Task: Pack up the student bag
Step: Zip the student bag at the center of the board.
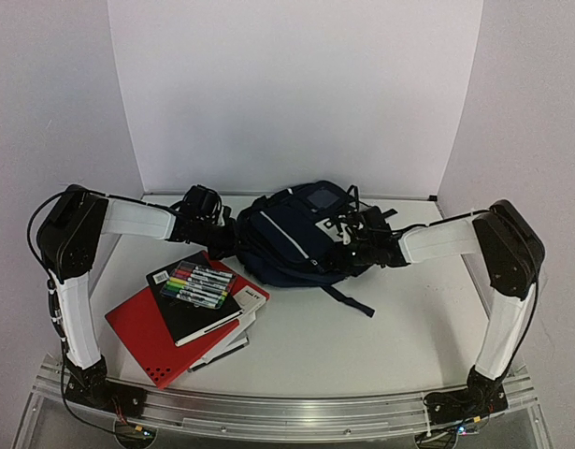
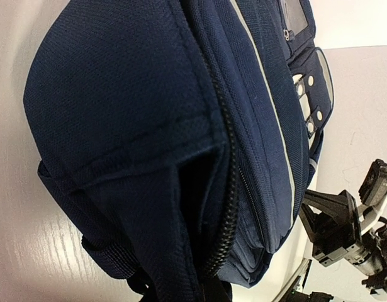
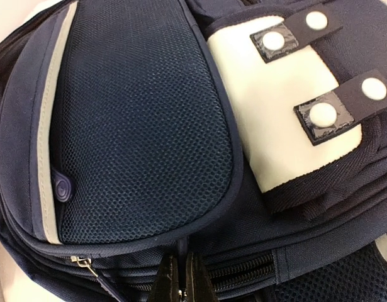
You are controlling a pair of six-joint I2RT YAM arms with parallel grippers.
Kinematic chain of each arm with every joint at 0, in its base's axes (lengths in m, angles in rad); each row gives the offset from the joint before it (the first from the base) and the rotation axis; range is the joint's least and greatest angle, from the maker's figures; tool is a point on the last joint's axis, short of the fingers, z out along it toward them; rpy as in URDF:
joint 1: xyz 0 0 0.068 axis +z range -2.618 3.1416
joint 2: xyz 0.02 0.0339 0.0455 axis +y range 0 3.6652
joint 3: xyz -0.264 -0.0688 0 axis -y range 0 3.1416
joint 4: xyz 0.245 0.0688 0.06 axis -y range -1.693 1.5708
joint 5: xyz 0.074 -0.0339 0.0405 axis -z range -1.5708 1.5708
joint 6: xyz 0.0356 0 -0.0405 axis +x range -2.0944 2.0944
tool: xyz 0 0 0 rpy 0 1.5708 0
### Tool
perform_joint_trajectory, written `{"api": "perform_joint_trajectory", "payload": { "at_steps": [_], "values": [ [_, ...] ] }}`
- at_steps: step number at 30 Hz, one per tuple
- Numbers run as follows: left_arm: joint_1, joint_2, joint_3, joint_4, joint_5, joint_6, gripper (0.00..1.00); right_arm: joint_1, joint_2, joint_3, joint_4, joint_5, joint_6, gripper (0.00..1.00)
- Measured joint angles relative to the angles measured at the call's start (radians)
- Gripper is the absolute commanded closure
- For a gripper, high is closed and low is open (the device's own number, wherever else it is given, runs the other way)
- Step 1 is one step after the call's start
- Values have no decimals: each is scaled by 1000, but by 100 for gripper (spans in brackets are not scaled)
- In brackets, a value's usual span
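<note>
The student bag [image 1: 289, 238], dark navy with thin white stripes and white front buckles, lies at the back middle of the table. My left gripper [image 1: 223, 238] is at the bag's left side. In the left wrist view the bag [image 2: 136, 107] fills the frame, and a fold beside its black zipper [image 2: 226, 207] runs down into my closed left gripper [image 2: 221, 293]. My right gripper [image 1: 349, 254] is at the bag's right side. In the right wrist view it [image 3: 181, 284] is shut on a thin dark zipper pull [image 3: 182, 250] below the mesh pocket [image 3: 143, 126].
A clear pack of coloured markers [image 1: 199, 285] lies on a black notebook [image 1: 201, 316], over a red folder [image 1: 140, 333] and a white-covered book [image 1: 251, 298], front left of the bag. A black strap [image 1: 351, 301] trails toward the front. White walls enclose the table.
</note>
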Motion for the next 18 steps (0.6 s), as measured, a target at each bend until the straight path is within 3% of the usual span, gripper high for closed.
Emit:
{"api": "perform_joint_trajectory", "payload": {
  "at_steps": [7,18],
  "values": [
    [-2,0,0,0,1,-19,100,122,-93,-122,71,205,57,100],
    [-13,4,0,9,1,-43,100,255,-103,-184,168,446,242,100]
  ]
}}
